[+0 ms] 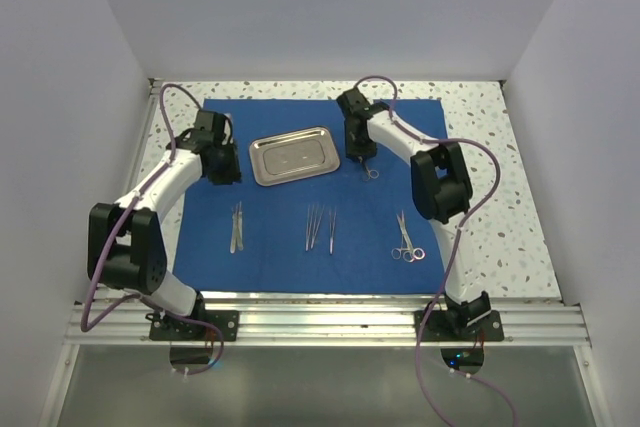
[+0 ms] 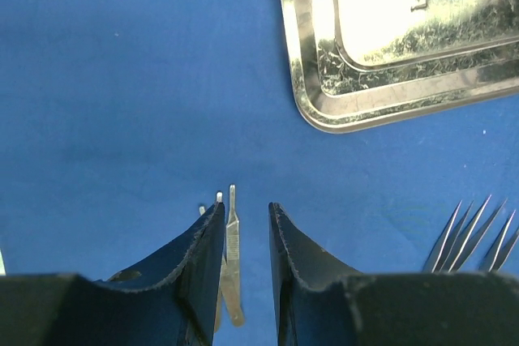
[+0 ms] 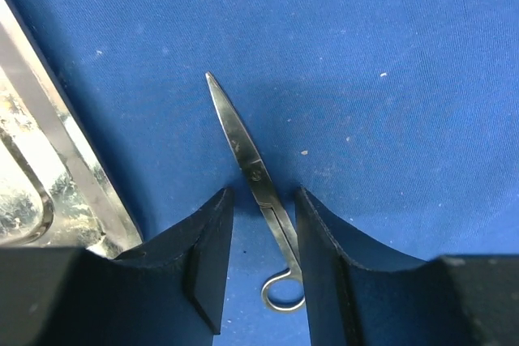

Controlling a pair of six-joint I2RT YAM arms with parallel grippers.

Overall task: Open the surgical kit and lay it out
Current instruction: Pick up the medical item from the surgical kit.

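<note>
The royal-blue cloth (image 1: 330, 247) lies spread flat on the table. The steel tray (image 1: 292, 155) sits on its far middle and also shows in the left wrist view (image 2: 389, 46). My right gripper (image 1: 362, 155) (image 3: 263, 192) is open just right of the tray, low over the cloth. One pair of ring-handled scissors (image 1: 371, 171) (image 3: 258, 176) lies between its fingers, close to the right finger. My left gripper (image 1: 228, 175) (image 2: 246, 208) is open and empty, left of the tray. Flat steel handles (image 1: 237, 227) (image 2: 232, 257) lie on the cloth beneath it.
Several thin tweezers (image 1: 320, 227) (image 2: 470, 237) lie in the cloth's middle. Two more pairs of scissors (image 1: 406, 243) lie to the front right. A speckled tabletop (image 1: 500, 177) borders the cloth, with white walls on three sides.
</note>
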